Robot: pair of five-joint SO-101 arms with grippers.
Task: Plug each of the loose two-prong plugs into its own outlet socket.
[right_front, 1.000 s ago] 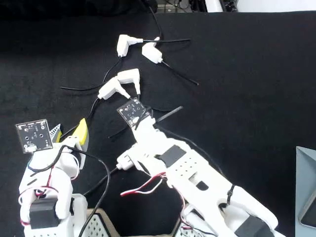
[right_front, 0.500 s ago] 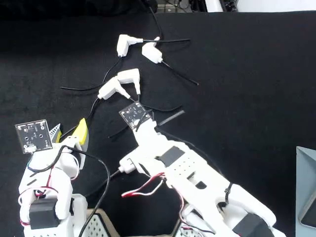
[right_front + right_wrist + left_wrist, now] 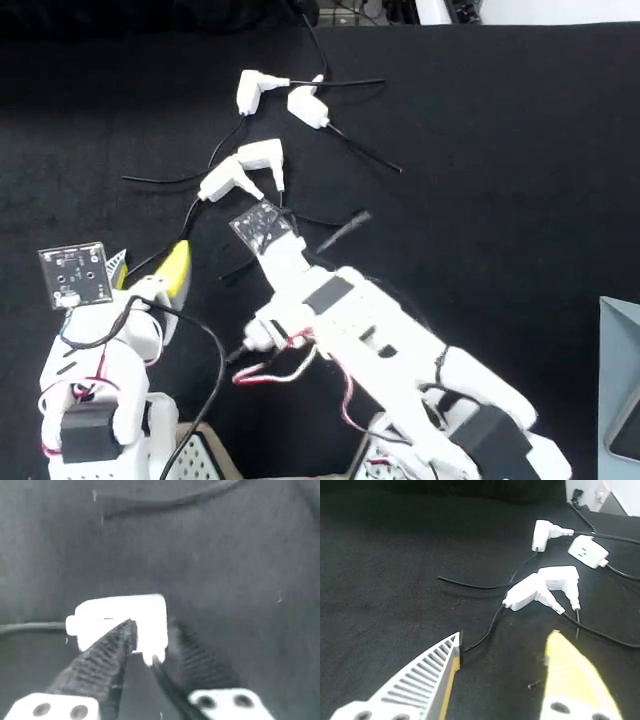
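Jaws of your right gripper stand parted, one ribbed finger crossing a white outlet socket with a plug in it and the other just beside it; the socket lies flat on the black cloth with its cord running off to one side. You cannot tell from the wrist view whether either finger presses on it.

From above, your right arm stretches from the near right toward the middle of the table, its wrist just short of a pair of outlet sockets with plugs in them that lie touching each other.

Jaws of your left gripper are released and grasp nothing, the yellow finger and the white one spread over bare cloth at the near left, a thin black cable running between them.

Farther back sit a third socket with a plug in it and, just to its right, an outlet socket, its slots facing up in your left wrist view. Black cords trail from all four white pieces across the cloth.
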